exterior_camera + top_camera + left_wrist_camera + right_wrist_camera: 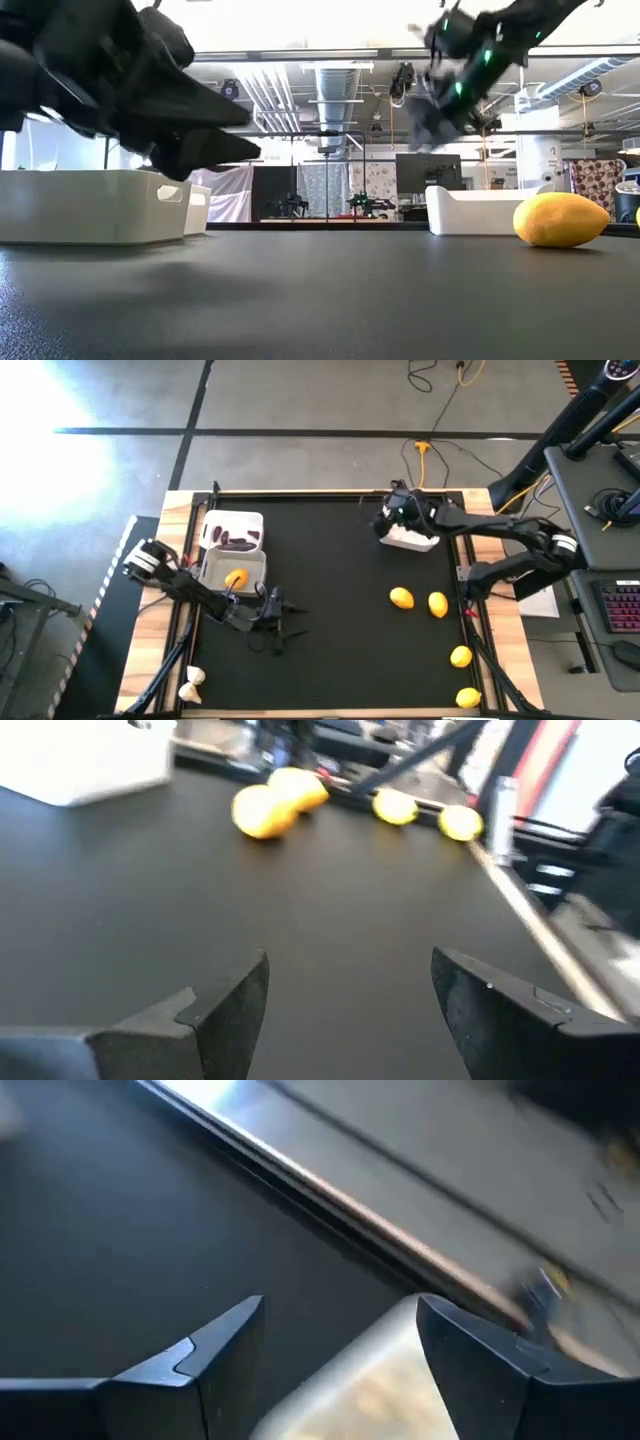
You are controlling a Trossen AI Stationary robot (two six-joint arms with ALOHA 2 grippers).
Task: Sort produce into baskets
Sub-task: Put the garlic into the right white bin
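Observation:
Three white baskets stand on the black mat. The far-left one point(232, 530) holds dark purple pieces, and the one just nearer point(232, 570) holds a lemon point(236, 577). The third point(410, 539) sits at the far right. Several lemons point(401, 597) point(437, 604) point(460, 656) point(468, 698) lie on the mat at the right. Two white garlic bulbs point(193, 677) lie on the mat at the near left. My left gripper point(290, 616) is open and low over the mat, beside the lemon basket. My right gripper point(384, 519) hangs open over the far-right basket point(370, 1380), with nothing between its fingers.
The metal rail of the table frame point(330, 1190) runs along the far edge just beyond my right gripper. The middle of the mat point(330, 580) lies between the two arms. A yellow cable point(422, 450) runs across the floor behind the table.

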